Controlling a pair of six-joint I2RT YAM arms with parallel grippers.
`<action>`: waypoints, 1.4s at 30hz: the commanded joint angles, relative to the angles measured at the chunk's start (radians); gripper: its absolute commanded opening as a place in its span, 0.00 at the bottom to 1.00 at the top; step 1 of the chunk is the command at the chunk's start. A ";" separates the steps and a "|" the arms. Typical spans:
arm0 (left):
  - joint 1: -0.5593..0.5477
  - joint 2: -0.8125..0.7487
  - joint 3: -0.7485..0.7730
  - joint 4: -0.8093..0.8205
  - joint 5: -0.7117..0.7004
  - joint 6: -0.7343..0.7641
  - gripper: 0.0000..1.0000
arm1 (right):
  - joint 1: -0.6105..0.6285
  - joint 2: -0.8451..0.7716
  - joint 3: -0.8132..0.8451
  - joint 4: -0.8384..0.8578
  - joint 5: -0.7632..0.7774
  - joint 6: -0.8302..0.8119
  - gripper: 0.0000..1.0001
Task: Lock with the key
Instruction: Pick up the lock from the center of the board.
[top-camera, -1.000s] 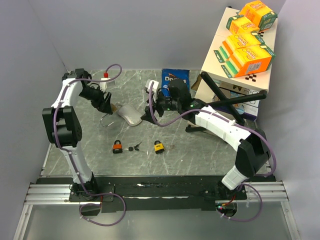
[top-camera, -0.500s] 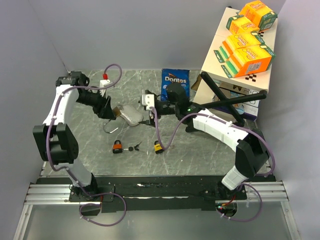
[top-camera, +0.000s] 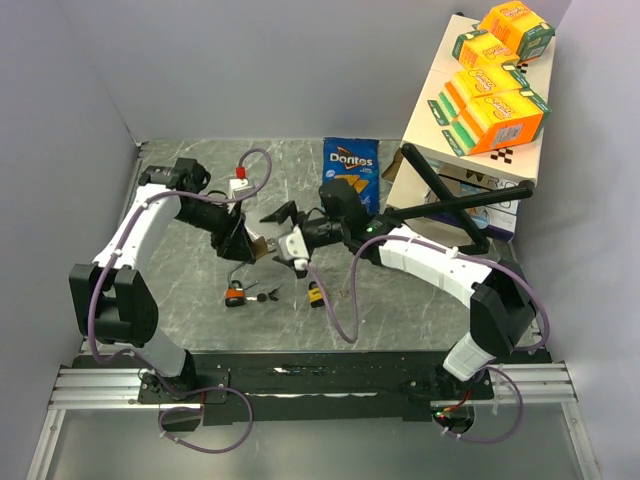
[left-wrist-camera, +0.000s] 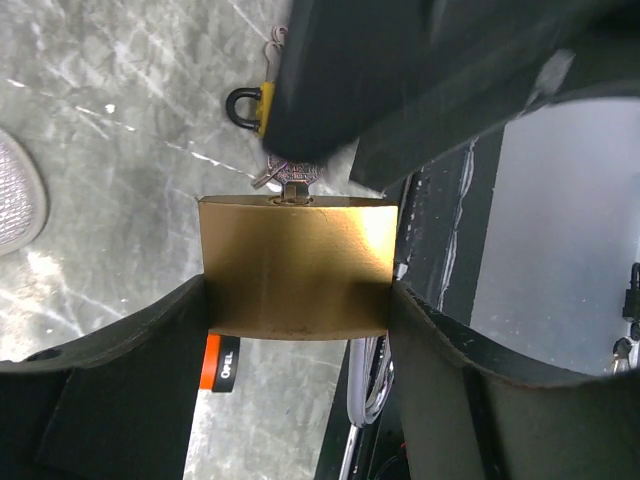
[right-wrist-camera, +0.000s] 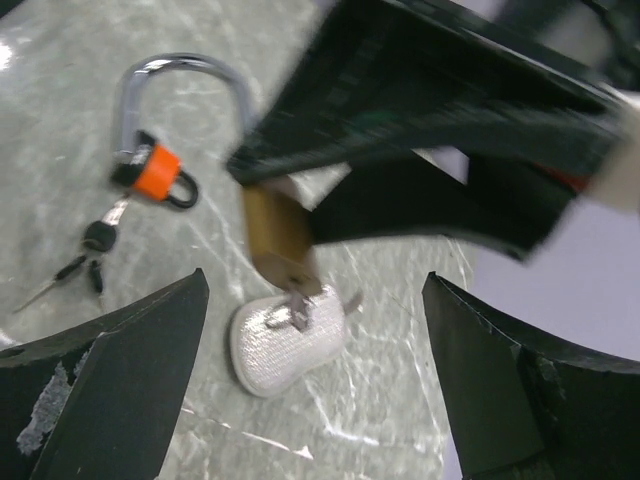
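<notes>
Brass padlock is clamped in left gripper; its inserted key is seen between right gripper's wide-spread jaws, untouched.

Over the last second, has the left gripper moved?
Yes. The left gripper, holding the brass padlock, has shifted right and toward the near edge, ending closer to the orange padlock.

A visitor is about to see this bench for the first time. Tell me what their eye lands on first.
At the centre, the left claw grips a brass padlock with a key sticking out of its base, while the right claw gapes wide right in front of it. Next come the bright orange boxes stacked at the far right corner, and the blue chip bag lying at the back, in the middle.
</notes>
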 joint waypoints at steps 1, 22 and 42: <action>-0.021 -0.031 0.007 -0.032 0.129 0.005 0.01 | 0.033 -0.014 -0.014 -0.080 -0.046 -0.194 0.94; -0.091 -0.039 -0.027 -0.033 0.178 0.001 0.01 | 0.062 0.044 0.016 -0.214 -0.041 -0.357 0.48; -0.046 -0.040 0.040 -0.032 0.085 0.049 0.64 | 0.048 0.042 0.065 -0.170 -0.029 -0.086 0.00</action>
